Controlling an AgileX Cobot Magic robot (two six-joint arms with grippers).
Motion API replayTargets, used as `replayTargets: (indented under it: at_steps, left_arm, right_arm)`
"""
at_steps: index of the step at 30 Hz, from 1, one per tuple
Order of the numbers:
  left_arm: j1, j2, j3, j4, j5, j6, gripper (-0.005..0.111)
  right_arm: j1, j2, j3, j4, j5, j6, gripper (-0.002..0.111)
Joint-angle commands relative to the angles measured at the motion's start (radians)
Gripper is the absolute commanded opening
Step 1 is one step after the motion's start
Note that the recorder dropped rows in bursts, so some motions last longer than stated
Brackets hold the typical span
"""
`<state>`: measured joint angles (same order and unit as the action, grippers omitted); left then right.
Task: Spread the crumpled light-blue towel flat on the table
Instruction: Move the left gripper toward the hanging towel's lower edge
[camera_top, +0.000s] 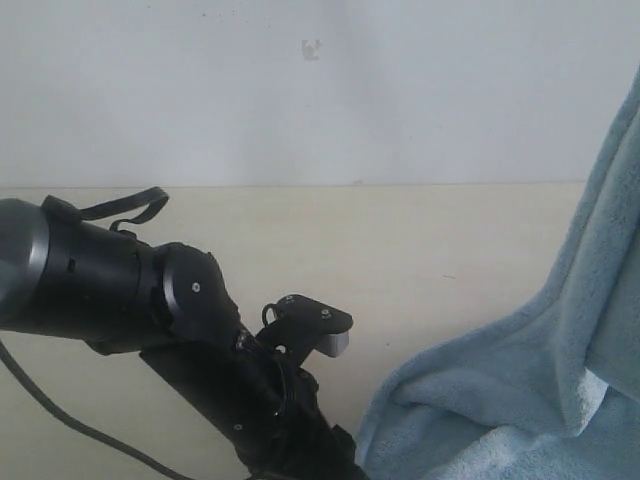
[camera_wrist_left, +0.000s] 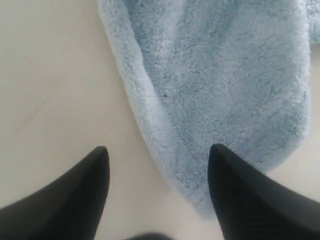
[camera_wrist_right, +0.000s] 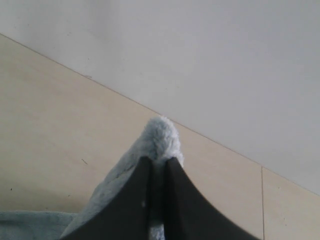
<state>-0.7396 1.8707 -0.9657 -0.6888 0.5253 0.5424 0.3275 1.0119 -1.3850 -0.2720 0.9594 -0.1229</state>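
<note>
I've got R fingers (camera_wrist_right: 131, 200) clamped on a towel (camera_top: 520, 400) fold, held above the tabletop (camera_top: 400, 240). L fingers (camera_wrist_left: 65, 200) wide, empty; towel's loose edge lies just ahead between them, so L arm's nearer.

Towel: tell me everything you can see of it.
The towel is pale light-blue fluffy terry, not yet flat. Its lower part lies rumpled on the cream table, while one side hangs raised off it, running past the exterior view's right edge. The right gripper is shut on a pinch of it, a tuft poking past the tips. The left gripper is open above a rounded folded edge; contact cannot be told.
</note>
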Motion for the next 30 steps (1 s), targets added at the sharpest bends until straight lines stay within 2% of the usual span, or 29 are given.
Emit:
replayTargets:
  at_steps: [1, 25, 30]
  left_arm:
    - [-0.026, 0.034, -0.006, -0.028, -0.021, -0.011, 0.056]
    - [-0.029, 0.101, -0.029, -0.024, 0.006, -0.018, 0.056]
    - [-0.029, 0.101, -0.029, 0.030, 0.022, -0.066, 0.048]
  right_arm:
    - [0.001, -0.002, 0.000, -0.004, -0.013, -0.006, 0.000]
    - [0.001, -0.002, 0.000, 0.000, -0.011, -0.006, 0.000]
    - [0.001, -0.002, 0.000, 0.000, -0.011, -0.006, 0.000]
